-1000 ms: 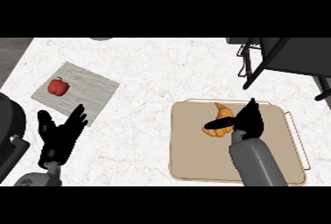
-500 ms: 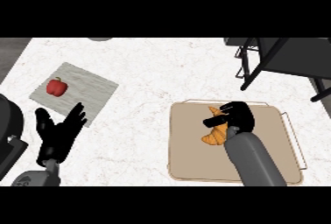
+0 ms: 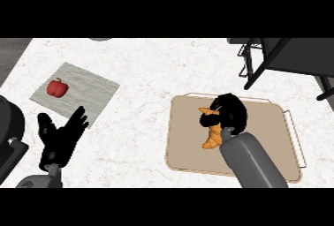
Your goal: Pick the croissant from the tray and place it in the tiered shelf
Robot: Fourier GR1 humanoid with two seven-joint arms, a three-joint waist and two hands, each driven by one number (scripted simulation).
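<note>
The right hand (image 3: 228, 112) is down on the croissant (image 3: 210, 132), and its fingers curl around the top part of it. The orange croissant lies on the tan tray (image 3: 189, 152), near the middle, and its lower end sticks out below the hand. The tray sits on the white tabletop (image 3: 150, 75). The dark shelf (image 3: 280, 57) stands at the top right corner, a little way from the tray. The left hand (image 3: 62, 137) is at the lower left with its fingers spread and pointing up, and it holds nothing. Near it lies a grey mat (image 3: 88, 95) with a red pepper (image 3: 57, 88) on it.
</note>
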